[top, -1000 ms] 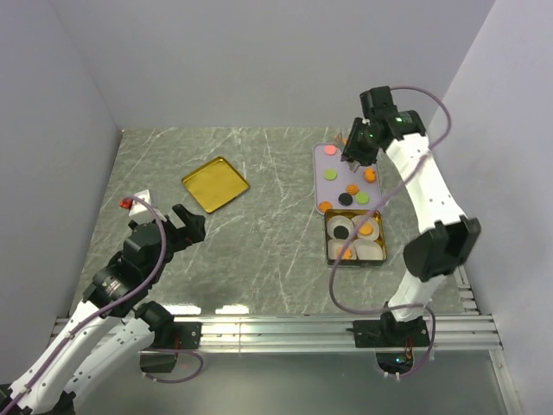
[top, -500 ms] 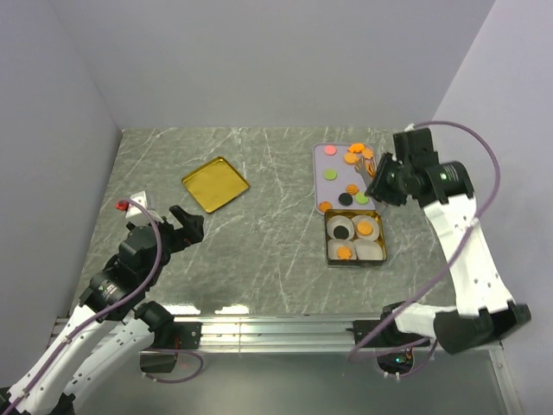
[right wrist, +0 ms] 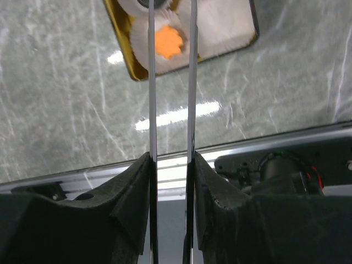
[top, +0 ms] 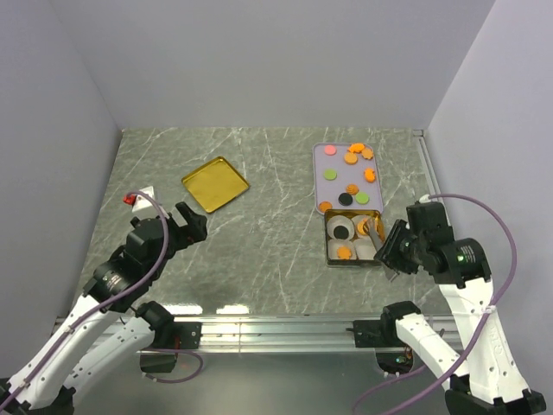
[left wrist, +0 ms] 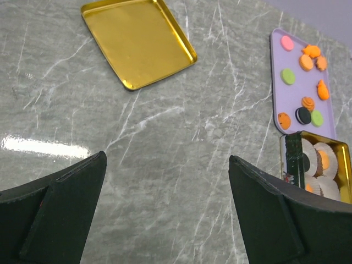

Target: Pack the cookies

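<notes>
Several cookies (top: 351,158), mostly orange with pink, green and black ones, lie on a lilac tray (top: 320,164), also in the left wrist view (left wrist: 308,82). Just in front stands a gold tin (top: 327,246) with white paper cups; one cup holds an orange cookie (top: 344,252), also in the right wrist view (right wrist: 168,41). My right gripper (top: 394,246) is shut on thin metal tongs (right wrist: 150,82) whose blades reach over the tin; their tips are out of the wrist view. My left gripper (top: 192,226) is open and empty over bare table (left wrist: 168,159).
A gold lid (top: 214,183) lies upside down at the far left, also in the left wrist view (left wrist: 137,44). The aluminium rail (top: 276,328) runs along the near edge. Grey walls close in the table on three sides.
My right arm has swung back from the far end of the lilac tray to the near right, bringing the tongs over the gold tin. The left gripper has shifted only slightly.
</notes>
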Controlling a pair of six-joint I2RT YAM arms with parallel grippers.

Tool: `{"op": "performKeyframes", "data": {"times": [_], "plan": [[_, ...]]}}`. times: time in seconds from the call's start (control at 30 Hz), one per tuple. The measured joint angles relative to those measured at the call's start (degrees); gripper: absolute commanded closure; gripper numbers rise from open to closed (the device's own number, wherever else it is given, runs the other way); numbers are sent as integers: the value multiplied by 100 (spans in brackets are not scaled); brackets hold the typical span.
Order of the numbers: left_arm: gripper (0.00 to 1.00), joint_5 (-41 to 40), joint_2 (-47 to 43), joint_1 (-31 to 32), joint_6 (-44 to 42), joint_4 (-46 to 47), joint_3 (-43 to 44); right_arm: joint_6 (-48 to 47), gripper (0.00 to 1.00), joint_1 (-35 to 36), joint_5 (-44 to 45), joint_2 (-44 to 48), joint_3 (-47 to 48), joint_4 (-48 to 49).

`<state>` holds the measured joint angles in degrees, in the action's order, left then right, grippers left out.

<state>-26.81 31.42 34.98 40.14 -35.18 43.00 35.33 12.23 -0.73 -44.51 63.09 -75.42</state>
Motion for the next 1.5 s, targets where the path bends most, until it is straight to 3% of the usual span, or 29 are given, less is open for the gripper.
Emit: {"op": "performKeyframes", "data": {"times": [1.17, 1.5], "plan": [[1, -337, -236, 684, 157, -278, 15, 127, 63, -2, 114, 461, -1241, -68], [1, -514, -247, 894, 278, -361, 20, 120, 52, 0, 114, 396, -1333, 28]]}}
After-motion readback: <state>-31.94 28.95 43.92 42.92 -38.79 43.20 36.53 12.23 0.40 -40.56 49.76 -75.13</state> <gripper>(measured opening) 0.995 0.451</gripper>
